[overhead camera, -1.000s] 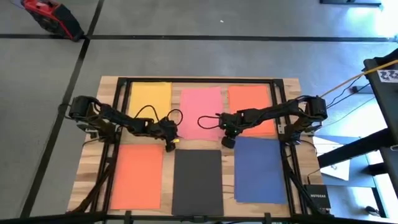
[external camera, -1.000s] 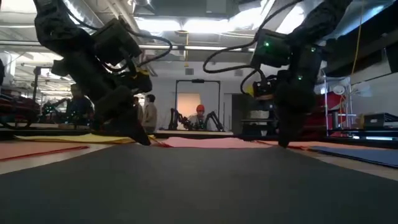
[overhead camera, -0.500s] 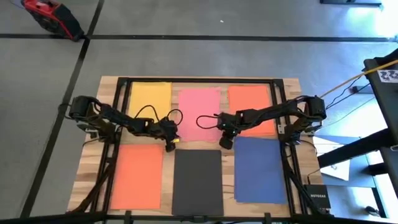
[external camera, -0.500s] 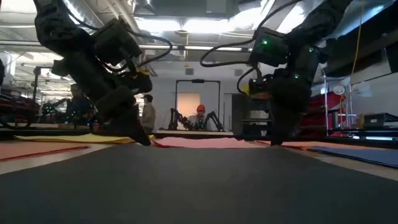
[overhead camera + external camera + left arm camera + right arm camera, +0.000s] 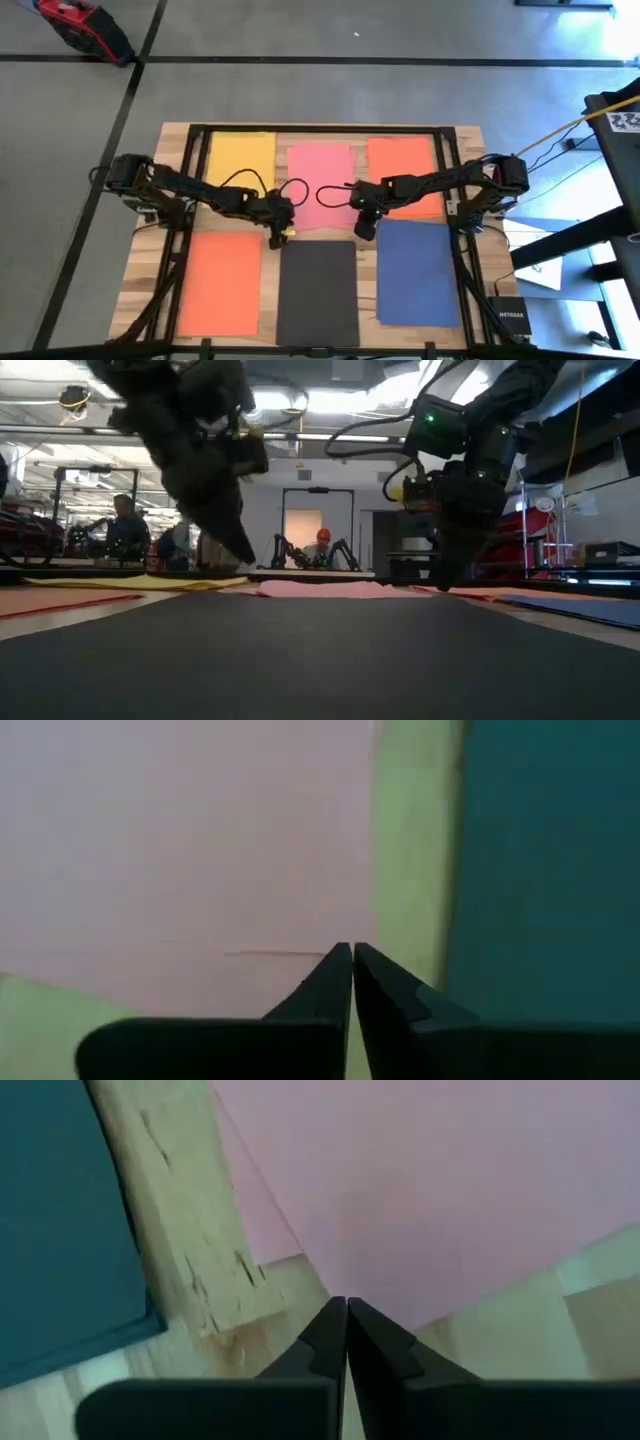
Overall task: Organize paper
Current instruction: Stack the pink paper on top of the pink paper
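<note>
Six sheets of paper lie flat on the wooden table in two rows: yellow (image 5: 240,158), pink (image 5: 321,180) and orange (image 5: 398,160) at the far side, orange (image 5: 220,282), black (image 5: 318,290) and dark blue (image 5: 418,270) at the near side. My left gripper (image 5: 283,233) is shut and hangs clear of the table (image 5: 245,555) over the pink sheet's near left corner (image 5: 300,935). My right gripper (image 5: 365,230) is shut, with its tips down at the pink sheet's near right corner. My right gripper rests its shut fingertips (image 5: 335,1315) on the pink sheet's near right corner (image 5: 350,1270). The fingers come from above, slanting in from the table's right. The sheet lies flat on the wood.
A strip of bare wood (image 5: 200,1260) separates the pink sheet from the dark sheets nearer to me. A black frame rail (image 5: 190,180) runs along the table's edges. Loose cables (image 5: 330,192) loop over the pink sheet. People (image 5: 322,548) stand in the room beyond.
My left gripper has risen off the table and moved a little toward the right edge, staying shut. My right gripper has edged slightly toward the left, its tips still down at the pink sheet's corner.
</note>
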